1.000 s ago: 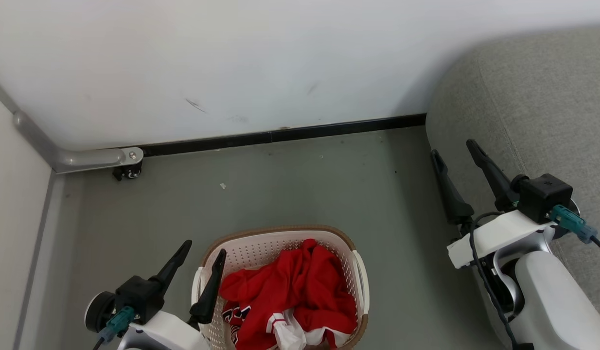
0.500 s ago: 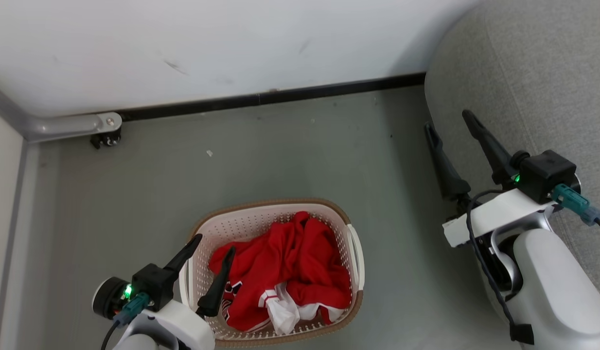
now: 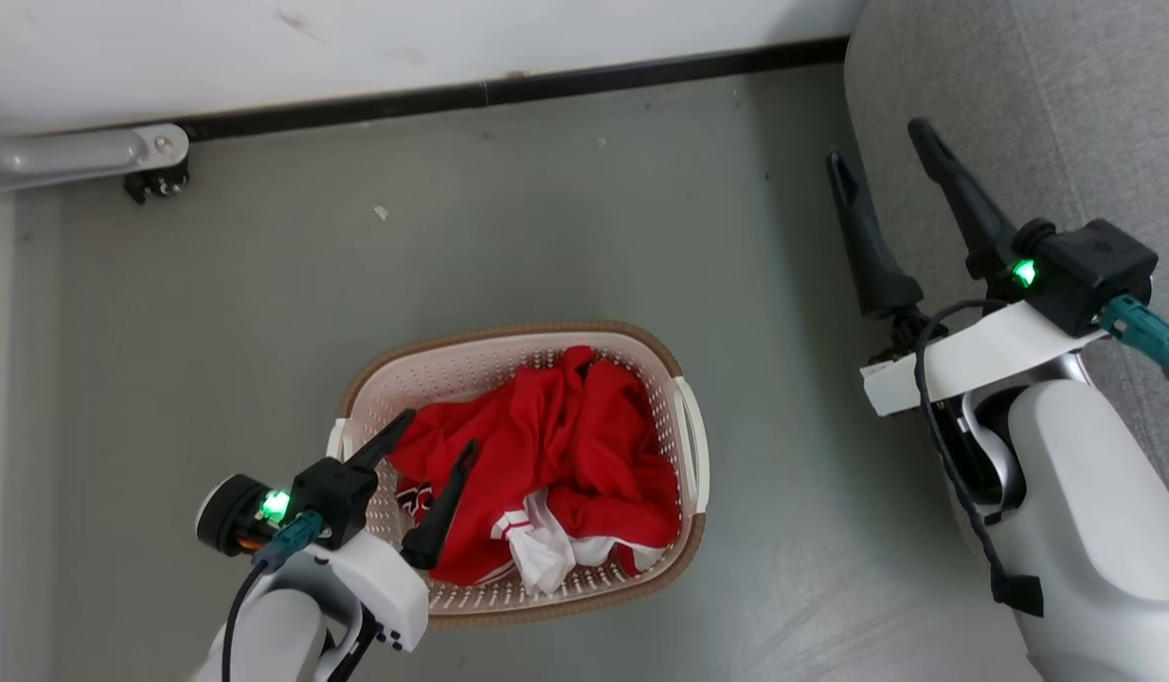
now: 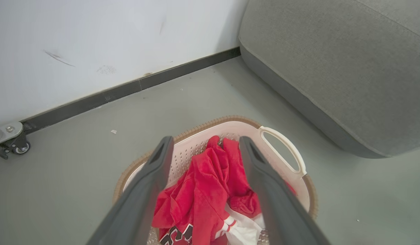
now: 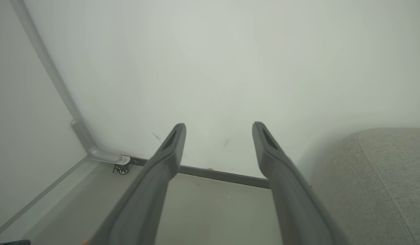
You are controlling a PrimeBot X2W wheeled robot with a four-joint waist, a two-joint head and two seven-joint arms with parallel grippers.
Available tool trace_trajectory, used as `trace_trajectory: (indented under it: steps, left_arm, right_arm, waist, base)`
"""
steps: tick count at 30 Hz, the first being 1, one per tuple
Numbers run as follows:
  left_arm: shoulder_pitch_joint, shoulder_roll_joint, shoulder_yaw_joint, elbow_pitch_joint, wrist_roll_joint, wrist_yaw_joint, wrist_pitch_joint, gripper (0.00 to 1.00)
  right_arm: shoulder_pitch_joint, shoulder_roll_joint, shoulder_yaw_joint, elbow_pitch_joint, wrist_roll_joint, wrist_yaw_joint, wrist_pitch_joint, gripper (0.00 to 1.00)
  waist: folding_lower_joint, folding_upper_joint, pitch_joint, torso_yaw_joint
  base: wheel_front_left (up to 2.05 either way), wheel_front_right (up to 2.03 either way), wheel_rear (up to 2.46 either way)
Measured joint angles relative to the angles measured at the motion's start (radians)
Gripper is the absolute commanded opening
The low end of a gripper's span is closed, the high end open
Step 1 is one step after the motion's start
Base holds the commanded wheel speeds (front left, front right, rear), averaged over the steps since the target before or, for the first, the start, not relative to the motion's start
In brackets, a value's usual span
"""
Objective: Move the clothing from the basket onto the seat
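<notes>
Dark, long fingers of the left gripper (image 3: 440,431) stand wide apart and hold nothing; they hang over the left side of the basket (image 3: 509,333), the inner finger's tip above the red heap, the outer one over the perforated side just inside the rim. A second ago this pair straddled the basket's left rim, one finger outside it; now both lie within its outline, so the arm has come in over the load. The head camera has tipped downward meanwhile, which is why the whole scene has slid up the head view and less of the white wall (image 3: 452,38) shows.

The clothing (image 3: 566,445) has not stirred; both red garments lie bunched inside the basket, the piece with white panels and striped trim (image 3: 537,554) at the basket's near end, the plainer red one piled toward its far end. In the left wrist view the heap sits between the two fingers and below them.

The right gripper (image 3: 876,142), well to the right of the basket, is likewise spread and empty; it points along the edge of the grey seat (image 3: 1020,85), which stands right of the basket with bare floor (image 3: 641,237) between. Nothing has left the basket yet; the reach looks nearly lined up, and a drop into the heap with a closing pinch seems the next need.
</notes>
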Motion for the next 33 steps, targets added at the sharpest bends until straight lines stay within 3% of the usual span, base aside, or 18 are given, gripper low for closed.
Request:
trace_trajectory:
  steps: [33]
  left_arm:
    - [-0.285, 0.020, -0.282, 0.204, 0.005, 0.000, 0.069, 1.00]
  right_arm:
    - [-0.165, 0.013, -0.021, -0.077, -0.007, 0.000, -0.006, 1.00]
  waist:
    - [0.0000, 0.0000, 0.308, -0.017]
  base:
    - [0.00, 0.00, 0.00]
